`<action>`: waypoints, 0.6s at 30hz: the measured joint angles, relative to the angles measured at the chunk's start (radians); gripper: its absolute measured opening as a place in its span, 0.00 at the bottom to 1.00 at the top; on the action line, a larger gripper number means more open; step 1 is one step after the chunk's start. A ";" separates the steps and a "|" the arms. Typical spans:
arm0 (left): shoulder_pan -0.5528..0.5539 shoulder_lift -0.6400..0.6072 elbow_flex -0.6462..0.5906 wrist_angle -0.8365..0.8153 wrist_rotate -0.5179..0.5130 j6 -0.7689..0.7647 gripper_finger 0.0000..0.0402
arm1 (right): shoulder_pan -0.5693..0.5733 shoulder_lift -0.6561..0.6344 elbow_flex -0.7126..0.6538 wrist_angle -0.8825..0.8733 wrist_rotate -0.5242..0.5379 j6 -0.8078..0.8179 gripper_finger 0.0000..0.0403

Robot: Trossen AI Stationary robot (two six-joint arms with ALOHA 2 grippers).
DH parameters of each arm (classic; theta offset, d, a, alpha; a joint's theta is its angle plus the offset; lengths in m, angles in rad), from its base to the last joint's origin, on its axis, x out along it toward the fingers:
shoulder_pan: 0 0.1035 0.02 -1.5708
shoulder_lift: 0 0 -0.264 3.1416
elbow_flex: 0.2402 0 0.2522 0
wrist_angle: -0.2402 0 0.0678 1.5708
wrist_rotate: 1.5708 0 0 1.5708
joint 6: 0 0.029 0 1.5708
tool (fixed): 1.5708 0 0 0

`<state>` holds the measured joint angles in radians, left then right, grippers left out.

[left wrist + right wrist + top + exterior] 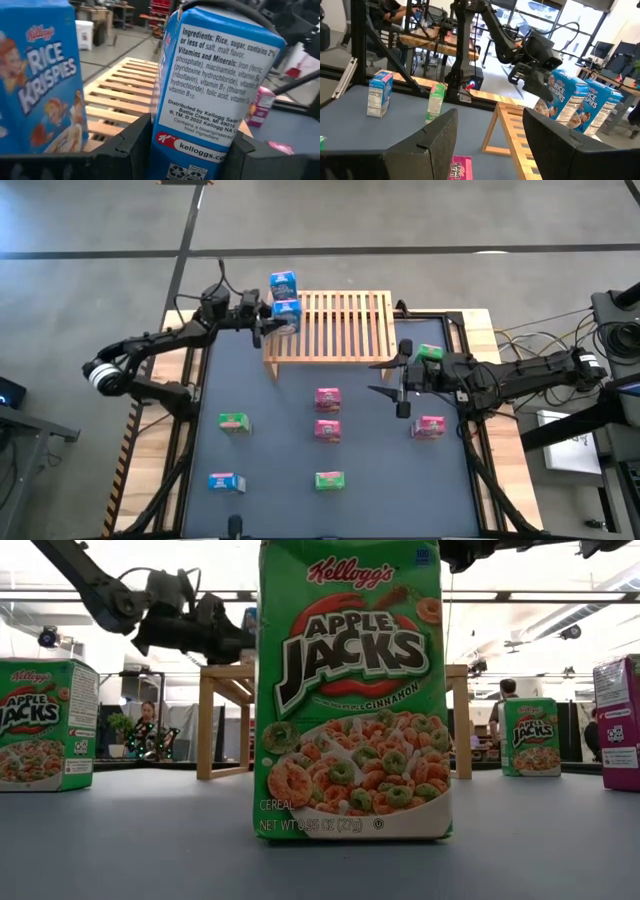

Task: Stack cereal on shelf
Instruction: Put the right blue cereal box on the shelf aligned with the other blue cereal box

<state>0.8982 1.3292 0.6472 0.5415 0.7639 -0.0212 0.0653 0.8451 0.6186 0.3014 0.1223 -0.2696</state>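
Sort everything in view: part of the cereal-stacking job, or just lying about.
Job: light-wood slatted shelf; blue cardboard cereal boxes, one gripped by left gripper; pink cereal boxes; green cereal boxes; open right gripper.
Lying about: cables at right; person in room behind.

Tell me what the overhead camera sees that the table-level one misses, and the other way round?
Only overhead: the shelf's full slatted top, a lone blue box on the table's left side, two pink boxes mid-table, and the right gripper hovering empty, jaws open. Only table-level: the Apple Jacks print on the nearest green box and people in the room behind. Both: the left gripper at the shelf's left end, the blue box it holds clear only from overhead.
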 joint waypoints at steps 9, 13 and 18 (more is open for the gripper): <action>0.035 0.066 0.041 0.002 0.049 0.000 0.37 | 0.000 0.001 0.000 -0.037 0.000 0.011 0.53; 0.043 0.069 0.040 0.001 0.065 0.000 0.37 | 0.000 0.001 0.000 -0.035 0.000 0.011 0.53; 0.049 0.065 0.039 -0.003 0.065 0.000 0.37 | 0.000 0.001 0.000 -0.036 0.000 0.010 0.53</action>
<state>0.9468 1.3945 0.6865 0.5387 0.8287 -0.0208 0.0654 0.8459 0.6186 0.2657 0.1226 -0.2593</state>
